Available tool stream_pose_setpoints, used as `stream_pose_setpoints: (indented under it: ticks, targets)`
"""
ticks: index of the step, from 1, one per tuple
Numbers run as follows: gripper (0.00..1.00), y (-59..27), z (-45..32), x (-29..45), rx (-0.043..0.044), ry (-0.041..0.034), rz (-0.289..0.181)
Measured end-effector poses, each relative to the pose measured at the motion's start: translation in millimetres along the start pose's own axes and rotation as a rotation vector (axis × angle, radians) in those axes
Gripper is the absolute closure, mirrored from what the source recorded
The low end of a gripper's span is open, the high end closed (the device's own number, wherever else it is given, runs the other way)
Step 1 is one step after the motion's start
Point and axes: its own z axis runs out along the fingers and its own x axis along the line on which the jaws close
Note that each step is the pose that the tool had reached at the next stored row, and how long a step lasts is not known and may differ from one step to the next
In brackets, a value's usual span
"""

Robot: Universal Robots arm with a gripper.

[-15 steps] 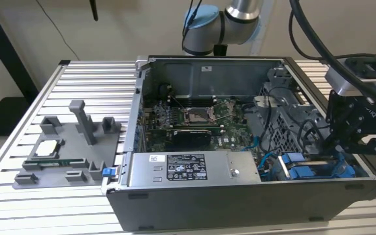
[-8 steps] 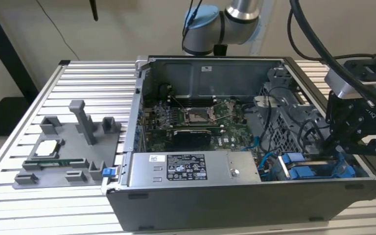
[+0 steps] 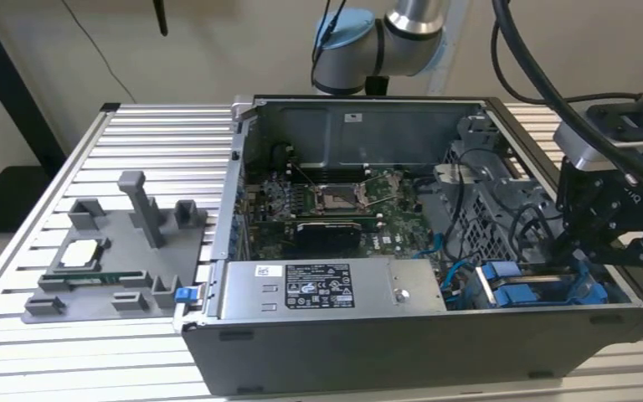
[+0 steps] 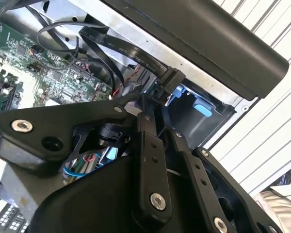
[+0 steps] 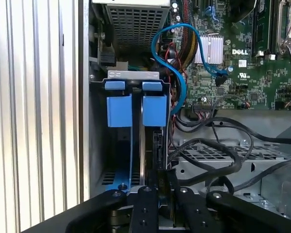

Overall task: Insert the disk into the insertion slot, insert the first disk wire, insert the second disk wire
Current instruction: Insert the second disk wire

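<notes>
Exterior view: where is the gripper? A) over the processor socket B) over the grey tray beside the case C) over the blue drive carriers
C: the gripper hangs over the blue drive carriers inside the computer case, at the exterior view's right.

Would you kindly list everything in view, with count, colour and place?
table: one, silver slats, under everything.
computer case: one, dark grey, open, mid-table.
motherboard: one, green, inside the case.
power supply: one, silver, inside the case.
insertion slot: one, grey metal, case corner, holding the carriers.
blue carriers: two, side by side in that slot.
blue cable: one, looping beside the motherboard.
grey fixture: one, on the table, exterior view's left.
robot arm: one, silver-blue, behind the case.
gripper: one, black, over the carriers.
</notes>
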Motion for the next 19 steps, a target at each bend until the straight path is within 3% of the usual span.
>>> stream_pose_setpoints:
  ticks: [19]
  targets:
    - [1.0, 0.0, 10.5, 0.5, 0.0012, -0.0012, 0.017]
